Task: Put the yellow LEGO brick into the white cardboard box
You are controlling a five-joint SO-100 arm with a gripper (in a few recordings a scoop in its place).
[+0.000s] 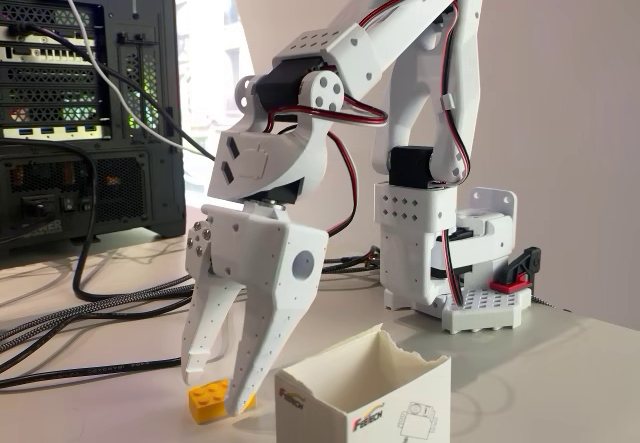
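The arm's white two-finger gripper (228, 388) points down at the table, fingers spread and straddling the small orange-yellow studded plastic LEGO brick (210, 401), which sits on the pale tabletop (90, 403) at near left; contact with the brick unclear. Just right of it, near edge, stands the white thin-card box with a torn open rim (365, 403). Likely the grasp step: next needs closing on the brick, lifting, carrying right over the rim. Black cables (100, 313) trail left.

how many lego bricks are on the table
1: a yellow brick lies on the table between the gripper's fingertips, left of the white box. Others could be hidden behind the box.
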